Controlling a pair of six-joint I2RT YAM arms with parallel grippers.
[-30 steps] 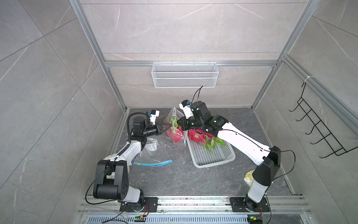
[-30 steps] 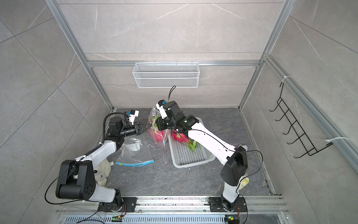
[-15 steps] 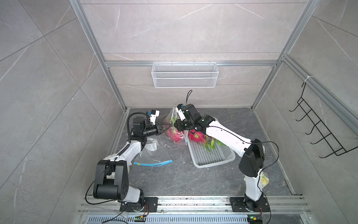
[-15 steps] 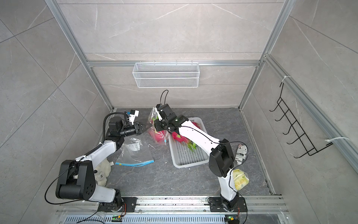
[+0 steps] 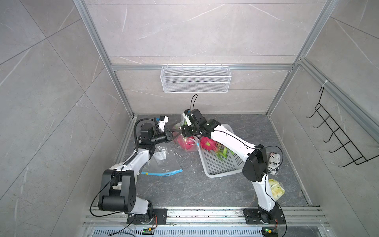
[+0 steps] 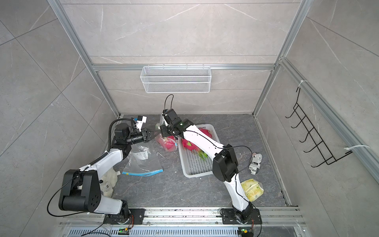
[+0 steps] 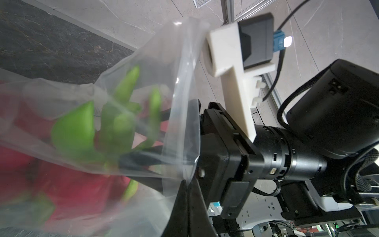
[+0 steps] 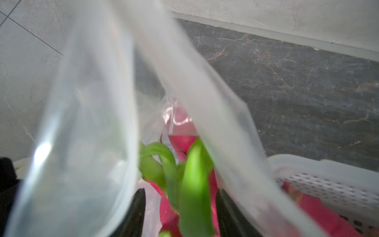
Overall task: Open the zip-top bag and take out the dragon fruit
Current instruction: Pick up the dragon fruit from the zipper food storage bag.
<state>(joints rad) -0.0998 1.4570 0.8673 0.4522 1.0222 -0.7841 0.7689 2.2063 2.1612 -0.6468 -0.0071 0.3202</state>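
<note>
Left hand point(image 5: 174, 132) clamps the clear plastic zip-top bag point(image 7: 180, 82); we find right hand point(image 8: 180, 215) open, flanking magenta, green-scaled dragon fruit point(image 8: 192, 184).

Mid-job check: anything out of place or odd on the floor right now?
Loose clutter near the arms: a yellow packet sits partly behind the right arm's lower link, a white fluffy item beside the left arm's base, and an empty zip-top bag lies flat on the floor. Nothing looks spilled.
</note>
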